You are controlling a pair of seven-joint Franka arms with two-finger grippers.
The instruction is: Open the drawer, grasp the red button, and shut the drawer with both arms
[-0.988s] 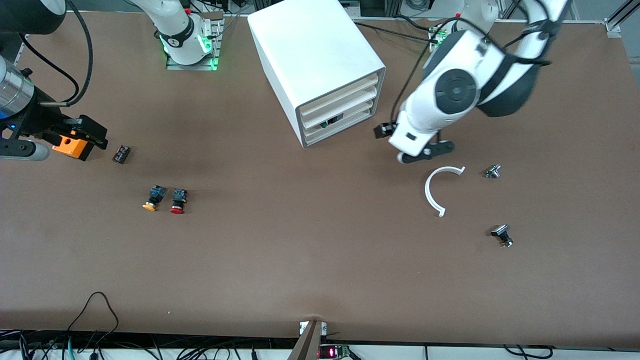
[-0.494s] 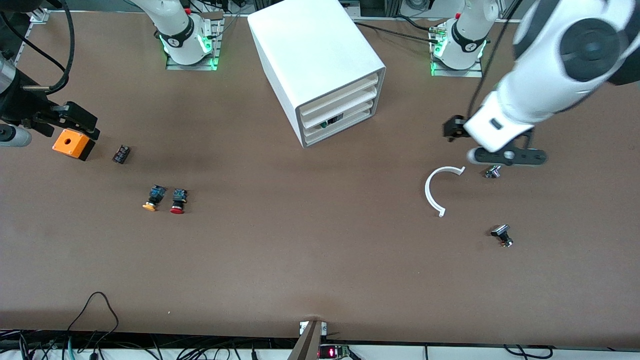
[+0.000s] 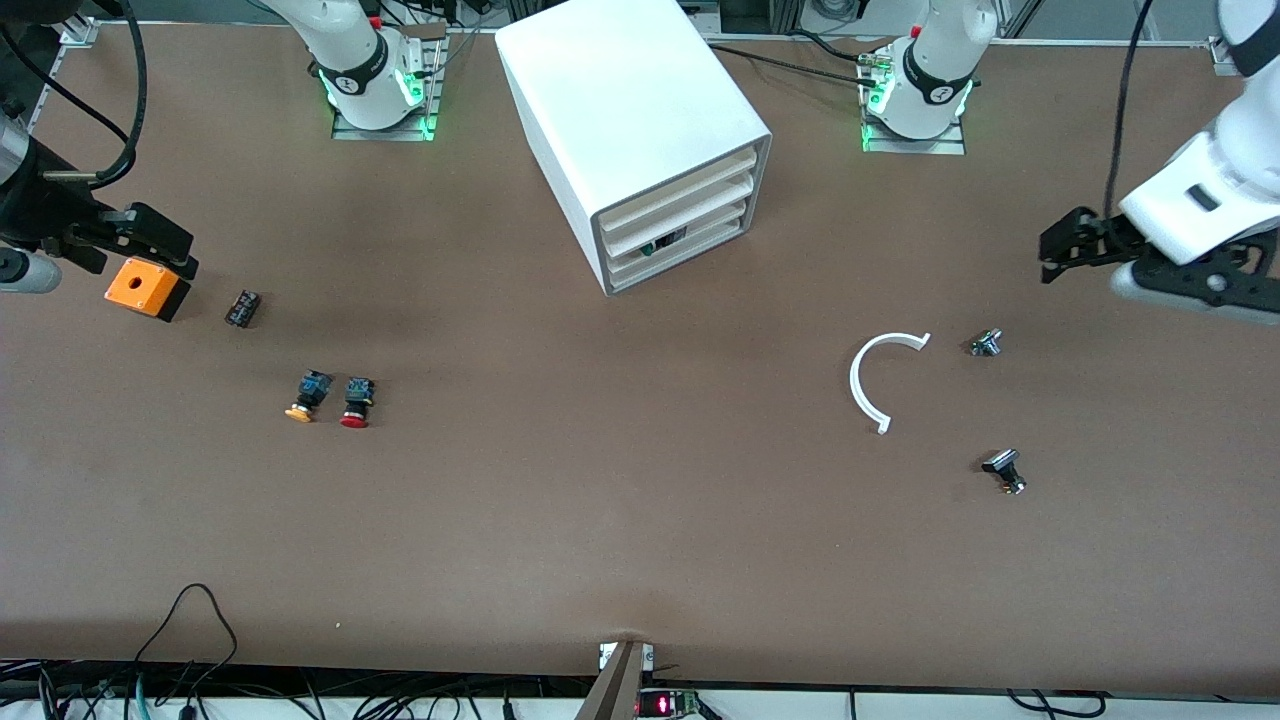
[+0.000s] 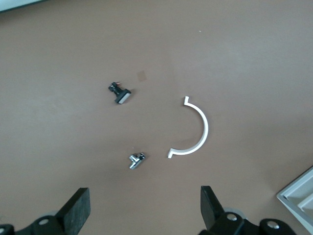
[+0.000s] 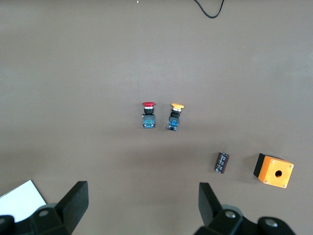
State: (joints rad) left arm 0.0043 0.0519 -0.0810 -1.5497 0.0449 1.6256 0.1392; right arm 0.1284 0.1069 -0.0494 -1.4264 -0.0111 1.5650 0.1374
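Observation:
The white cabinet (image 3: 640,120) stands at the middle of the table near the robots' bases. Its drawers (image 3: 680,212) are all pushed in; a small dark part (image 3: 660,243) shows at one drawer's front. The red-capped button (image 3: 355,402) lies on its side toward the right arm's end, beside an orange-capped one (image 3: 305,396). It also shows in the right wrist view (image 5: 148,115). My right gripper (image 3: 25,272) (image 5: 142,203) is open and empty, high over the table's edge at the right arm's end. My left gripper (image 3: 1200,288) (image 4: 144,213) is open and empty, high over the left arm's end.
An orange box (image 3: 145,288) and a small dark cylinder (image 3: 242,308) lie near the right gripper. A white arc (image 3: 880,380) and two small metal parts (image 3: 985,343) (image 3: 1003,470) lie toward the left arm's end. Cables hang along the table's front edge (image 3: 200,610).
My left arm has swung from just in front of the cabinet out to its own end of the table. My right gripper has drawn back a little from over the orange box.

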